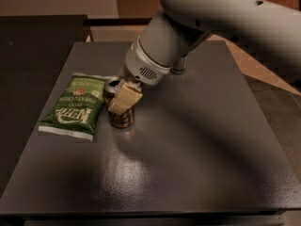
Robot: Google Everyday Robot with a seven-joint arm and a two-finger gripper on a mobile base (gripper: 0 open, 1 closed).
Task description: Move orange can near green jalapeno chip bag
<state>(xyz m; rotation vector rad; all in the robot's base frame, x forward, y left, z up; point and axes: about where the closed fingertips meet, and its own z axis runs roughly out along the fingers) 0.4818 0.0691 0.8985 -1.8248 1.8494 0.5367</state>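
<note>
**Item: can, orange-brown, silver top.** The can [120,118] is upright near the left-centre of the desk [197,164], long axis vertical. Its lower body and part of its top rim are visible, the middle covered. Whether its base rests on the desk or sits just clear of it cannot be told.

**Item: end effector.** The end effector [118,100] comes down from above and right and is opening around the can. One pale pad [125,98] lies flat against the near side. The opposite finger is hidden behind the can. The arm [155,55] slants up and away to the right.

**Item: chip bag, green, white lettering.** The chip bag [74,107] lies flat to the left of the can, long axis running from near-left to far-right. Its right edge is just beside the can, with a narrow strip of desk showing between them low down.

**Item: pale cylinder.** The cylinder [179,66] is mostly hidden behind the arm and is unidentified.

**Governing relation.** The can sits directly within the end effector, and the bag lies to the left of both. Judged status: the can is already near the bag. What remains looks like finishing the release without nudging the bag.
</note>
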